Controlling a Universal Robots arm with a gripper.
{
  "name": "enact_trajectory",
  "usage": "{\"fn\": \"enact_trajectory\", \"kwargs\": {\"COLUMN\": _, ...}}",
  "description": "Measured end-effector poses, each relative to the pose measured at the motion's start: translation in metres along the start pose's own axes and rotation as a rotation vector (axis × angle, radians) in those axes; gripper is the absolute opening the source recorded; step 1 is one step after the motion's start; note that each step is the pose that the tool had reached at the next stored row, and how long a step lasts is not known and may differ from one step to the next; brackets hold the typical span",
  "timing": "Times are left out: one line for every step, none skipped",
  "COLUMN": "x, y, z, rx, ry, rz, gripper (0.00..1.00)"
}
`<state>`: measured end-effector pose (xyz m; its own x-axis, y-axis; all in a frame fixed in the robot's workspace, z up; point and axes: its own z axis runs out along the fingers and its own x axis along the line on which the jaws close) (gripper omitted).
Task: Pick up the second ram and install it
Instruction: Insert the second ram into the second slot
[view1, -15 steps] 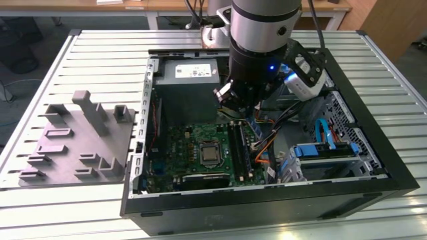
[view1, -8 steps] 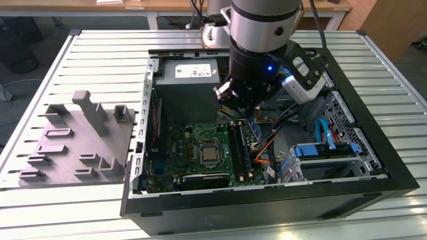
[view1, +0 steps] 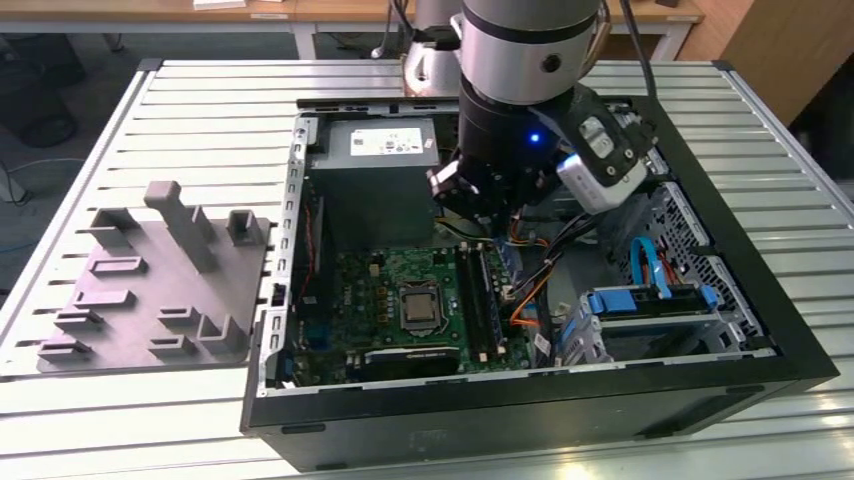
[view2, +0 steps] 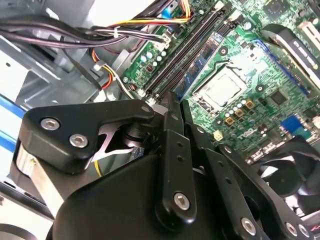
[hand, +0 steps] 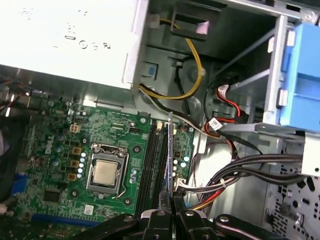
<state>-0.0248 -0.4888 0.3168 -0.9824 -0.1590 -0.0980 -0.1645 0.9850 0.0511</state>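
Second ram (hand: 171, 150) edge-on, held end hidden between fingertips (hand: 161, 225) — one face seen in the exterior view

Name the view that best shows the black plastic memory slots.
Second wrist view: the black plastic memory slots run in clear sight. In the first wrist view the thin dark second ram stick stands edge-on alongside the slots; the exterior view has the slots small beneath the arm.

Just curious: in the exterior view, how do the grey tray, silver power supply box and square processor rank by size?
Largest: grey tray; then power supply box; smallest: processor.
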Motion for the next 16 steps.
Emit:
{"fn": "enact_trajectory", "kwargs": {"x": 0.0000, "y": 0.0000, "z": 0.0000, "rx": 0.0012, "ry": -0.0006, "rz": 0.012, "gripper": 0.14}}
{"fn": "enact_trajectory", "kwargs": {"x": 0.0000, "y": 0.0000, "z": 0.0001, "rx": 0.0023, "ry": -0.0011, "rz": 0.023, "gripper": 0.14}}
{"fn": "enact_trajectory", "kwargs": {"x": 0.0000, "y": 0.0000, "z": 0.0001, "rx": 0.0035, "ry": -0.0018, "rz": 0.035, "gripper": 0.14}}
{"fn": "enact_trajectory", "kwargs": {"x": 0.0000, "y": 0.0000, "z": 0.0001, "rx": 0.0046, "ry": -0.0024, "rz": 0.047, "gripper": 0.14}}
{"fn": "enact_trajectory", "kwargs": {"x": 0.0000, "y": 0.0000, "z": 0.0002, "rx": 0.0058, "ry": -0.0029, "rz": 0.058, "gripper": 0.14}}
{"fn": "enact_trajectory", "kwargs": {"x": 0.0000, "y": 0.0000, "z": 0.0002, "rx": 0.0068, "ry": -0.0035, "rz": 0.069, "gripper": 0.14}}
{"fn": "enact_trajectory", "kwargs": {"x": 0.0000, "y": 0.0000, "z": 0.0002, "rx": 0.0078, "ry": -0.0040, "rz": 0.079, "gripper": 0.14}}
{"fn": "enact_trajectory", "kwargs": {"x": 0.0000, "y": 0.0000, "z": 0.0003, "rx": 0.0088, "ry": -0.0045, "rz": 0.088, "gripper": 0.14}}
{"fn": "enact_trajectory", "kwargs": {"x": 0.0000, "y": 0.0000, "z": 0.0003, "rx": 0.0098, "ry": -0.0051, "rz": 0.099, "gripper": 0.14}}
{"fn": "enact_trajectory", "kwargs": {"x": 0.0000, "y": 0.0000, "z": 0.0004, "rx": 0.0109, "ry": -0.0056, "rz": 0.110, "gripper": 0.14}}
{"fn": "enact_trajectory", "kwargs": {"x": 0.0000, "y": 0.0000, "z": 0.0004, "rx": 0.0120, "ry": -0.0063, "rz": 0.122, "gripper": 0.14}}
{"fn": "enact_trajectory", "kwargs": {"x": 0.0000, "y": 0.0000, "z": 0.0004, "rx": 0.0131, "ry": -0.0068, "rz": 0.133, "gripper": 0.14}}
{"fn": "enact_trajectory", "kwargs": {"x": 0.0000, "y": 0.0000, "z": 0.0004, "rx": 0.0137, "ry": -0.0070, "rz": 0.139, "gripper": 0.14}}
{"fn": "enact_trajectory", "kwargs": {"x": 0.0000, "y": -0.0001, "z": 0.0004, "rx": 0.0138, "ry": -0.0070, "rz": 0.139, "gripper": 0.14}}
{"fn": "enact_trajectory", "kwargs": {"x": 0.0000, "y": -0.0001, "z": 0.0004, "rx": 0.0138, "ry": -0.0071, "rz": 0.139, "gripper": 0.14}}
{"fn": "enact_trajectory", "kwargs": {"x": 0.0000, "y": 0.0000, "z": 0.0004, "rx": 0.0137, "ry": -0.0071, "rz": 0.140, "gripper": 0.14}}
